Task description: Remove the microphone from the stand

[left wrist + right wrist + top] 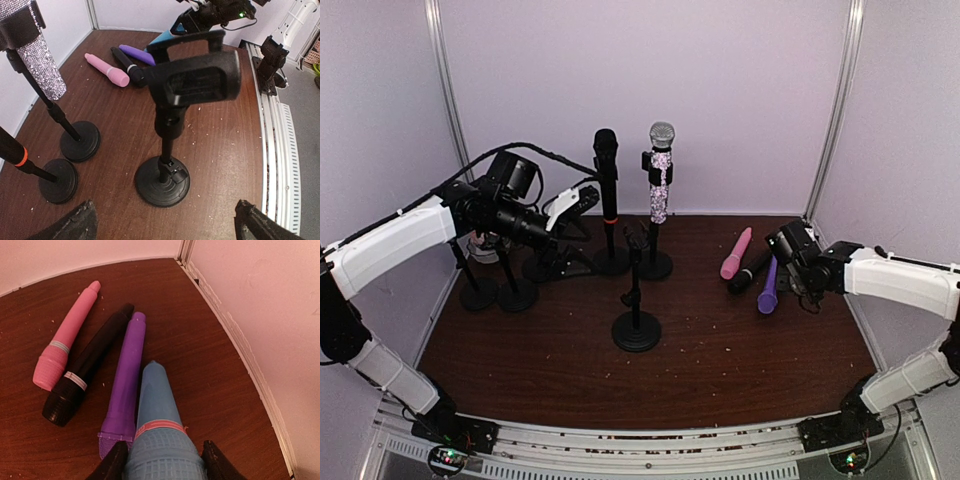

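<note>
My right gripper (162, 462) is shut on a blue microphone (159, 440), held low over the table at the right, its tail pointing away beside the purple one. An empty black stand (636, 300) stands mid-table; its clip (192, 75) holds nothing. A black microphone (606, 160) and a glittery silver microphone (661, 170) sit upright in stands behind it. My left gripper (570, 205) hangs open at the back left, near the black microphone's stand. In the left wrist view the left gripper (167, 227) has nothing between its fingertips (75, 225), and looks down on the empty stand's base (162, 180).
A pink microphone (67, 335), a black one (90, 365) and a purple one (125, 375) lie side by side on the brown table at the right. Three more stands (478, 290) crowd the left back corner. White walls close in on three sides.
</note>
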Robot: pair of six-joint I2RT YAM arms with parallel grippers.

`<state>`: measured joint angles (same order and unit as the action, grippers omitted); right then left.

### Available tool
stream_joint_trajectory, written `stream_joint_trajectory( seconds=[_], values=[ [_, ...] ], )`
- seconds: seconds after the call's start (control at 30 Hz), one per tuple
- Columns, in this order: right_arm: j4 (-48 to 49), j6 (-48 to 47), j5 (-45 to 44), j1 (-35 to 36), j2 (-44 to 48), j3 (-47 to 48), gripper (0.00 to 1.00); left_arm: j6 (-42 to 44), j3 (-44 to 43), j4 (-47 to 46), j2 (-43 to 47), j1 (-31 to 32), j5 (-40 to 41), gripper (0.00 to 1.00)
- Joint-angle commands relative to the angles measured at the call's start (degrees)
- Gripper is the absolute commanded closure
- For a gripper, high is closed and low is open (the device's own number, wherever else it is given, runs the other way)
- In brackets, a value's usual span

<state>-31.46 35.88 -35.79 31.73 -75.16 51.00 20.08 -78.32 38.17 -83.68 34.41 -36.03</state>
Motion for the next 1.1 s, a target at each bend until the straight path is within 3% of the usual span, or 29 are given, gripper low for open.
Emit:
stream_joint_trajectory(
  seconds=[0.0,0.63,0.77,0.9,1.07],
  values=[
    [-4.36,4.75,5.15,-0.43,1.09,-3.91,0.86,0.36,-0.74,-0.03,0.74,-0.53,-0.3,0.02],
    [-1.69,-2.16,18.75,-7.71,-7.43,-0.56,0.65,-0.82,-0.09,-0.04,1.83,-0.99,0.66,0.02],
    [-2.01,-3.45,19.64,-7.85,-7.77,0.2,0.57,-0.92,0.25,-0.09,2.11,-1.12,0.74,0.02],
    [-2.33,-4.13,20.03,-7.92,-7.07,0.5,0.39,-0.92,0.69,-0.07,2.28,-1.3,0.91,0.02],
    [-2.26,-4.25,21.1,-7.91,-5.03,0.82,0.34,-0.92,0.98,-0.37,2.32,-1.69,0.92,0.02]
  ],
)
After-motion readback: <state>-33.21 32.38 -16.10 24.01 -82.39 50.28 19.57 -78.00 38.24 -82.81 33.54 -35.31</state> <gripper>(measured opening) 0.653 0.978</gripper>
